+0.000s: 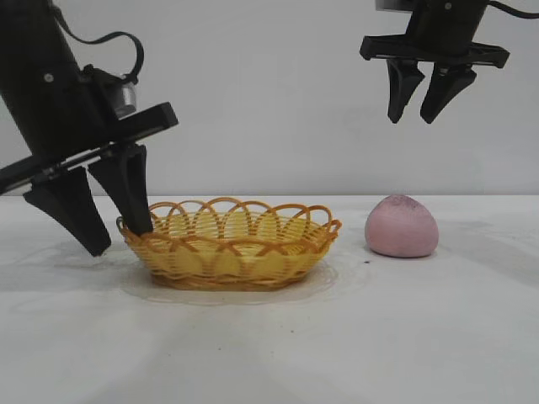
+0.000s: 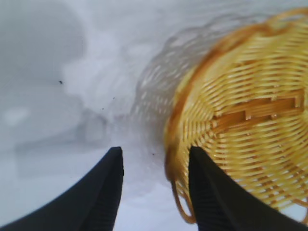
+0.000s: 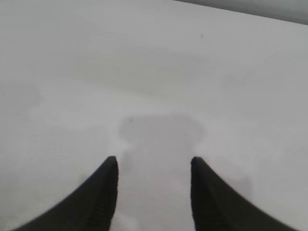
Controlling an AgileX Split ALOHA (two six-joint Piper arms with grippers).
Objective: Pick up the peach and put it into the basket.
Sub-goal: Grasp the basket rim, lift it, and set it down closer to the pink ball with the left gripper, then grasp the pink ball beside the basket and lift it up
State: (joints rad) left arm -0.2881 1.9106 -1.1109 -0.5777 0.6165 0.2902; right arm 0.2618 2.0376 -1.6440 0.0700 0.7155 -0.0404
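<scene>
Two claws in your view, both parted, both empty. Your left gripper (image 1: 118,240) low at table (image 1: 269,337), one finger (image 1: 135,198) touching basket (image 1: 232,248) rim at its near end, other finger outside it. Your right gripper (image 1: 418,114) high up, tips down. Peach (image 1: 402,226) on table below it, well apart from basket, nothing touching it.

Peach (image 1: 402,226): matte dusty-pink rounded lump, darker speckled top, sits upright on the white surface (image 1: 269,337), untouched, apart from the basket on its left in the exterior view. Basket (image 1: 229,244): shallow oval yellow-orange wicker, open looped scalloped rim, upright, empty, flat woven bottom visible from the left wrist view.
</scene>
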